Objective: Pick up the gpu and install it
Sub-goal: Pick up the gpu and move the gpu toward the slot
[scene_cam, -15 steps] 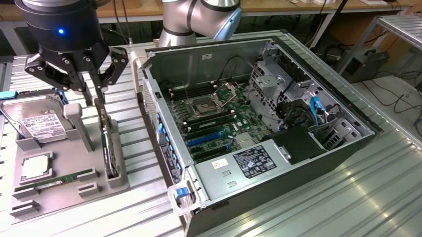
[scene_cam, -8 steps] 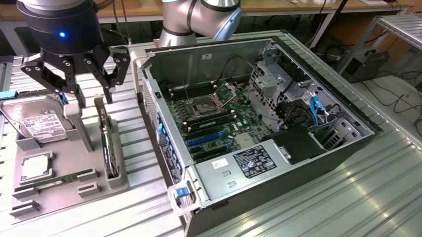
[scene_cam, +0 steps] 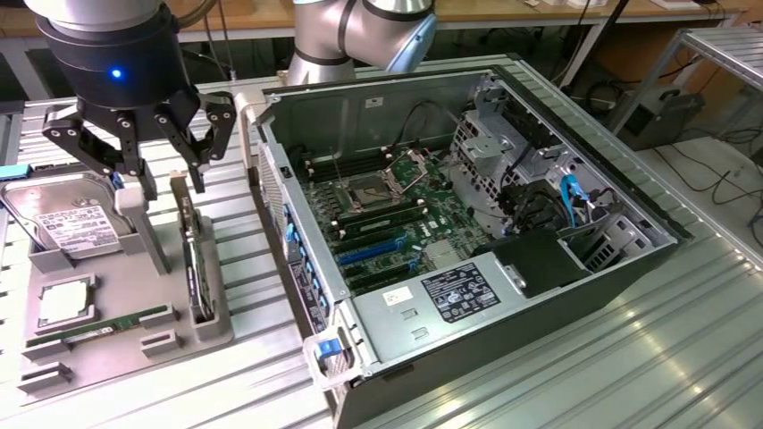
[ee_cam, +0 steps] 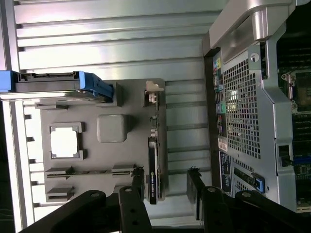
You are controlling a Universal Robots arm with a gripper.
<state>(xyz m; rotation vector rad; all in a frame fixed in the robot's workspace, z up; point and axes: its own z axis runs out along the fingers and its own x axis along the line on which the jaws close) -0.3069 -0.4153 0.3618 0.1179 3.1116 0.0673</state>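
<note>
The gpu (scene_cam: 191,259) stands on edge in a slot of the grey holder tray (scene_cam: 120,349), at the exterior view's left, beside the open computer case (scene_cam: 465,223). I see its thin dark edge and silver bracket end. My gripper (scene_cam: 164,179) hangs above the tray with its fingers open, a little above the card's upper end and not touching it. In the wrist view the gpu (ee_cam: 153,160) runs lengthwise below my gripper (ee_cam: 166,180), nearer to one black fingertip (ee_cam: 137,177) than to the other. Nothing is held.
On the same tray sit a silver hard drive (scene_cam: 71,219) with a white label, a CPU (scene_cam: 66,299), a green RAM stick (scene_cam: 102,326) and a grey post (scene_cam: 143,223). Inside the case lie the motherboard (scene_cam: 381,214) and blue expansion slots (scene_cam: 370,250).
</note>
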